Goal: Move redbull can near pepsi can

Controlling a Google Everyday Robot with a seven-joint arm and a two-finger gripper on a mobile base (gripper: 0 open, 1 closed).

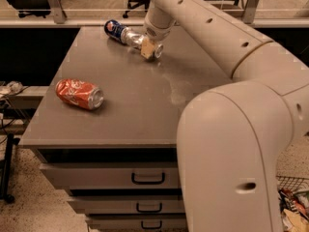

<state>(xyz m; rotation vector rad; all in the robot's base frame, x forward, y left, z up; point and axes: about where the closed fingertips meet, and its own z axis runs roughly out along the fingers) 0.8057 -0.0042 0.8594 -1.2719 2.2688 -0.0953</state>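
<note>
The redbull can (133, 38), slim and silvery, lies on its side at the back of the grey table (130, 115). Its far end sits right beside the pepsi can (113, 28), a short dark blue can also lying on its side near the table's back edge. I cannot tell whether the two cans touch. My gripper (151, 49) reaches down from the large white arm and is opening at the near end of the redbull can, low over the tabletop.
A red can (78, 94) lies on its side at the table's left front. Drawers (147, 178) are under the table. The arm's bulky white body (231, 149) fills the right front. Office chairs stand behind the table; a wire basket (294, 202) is at the lower right.
</note>
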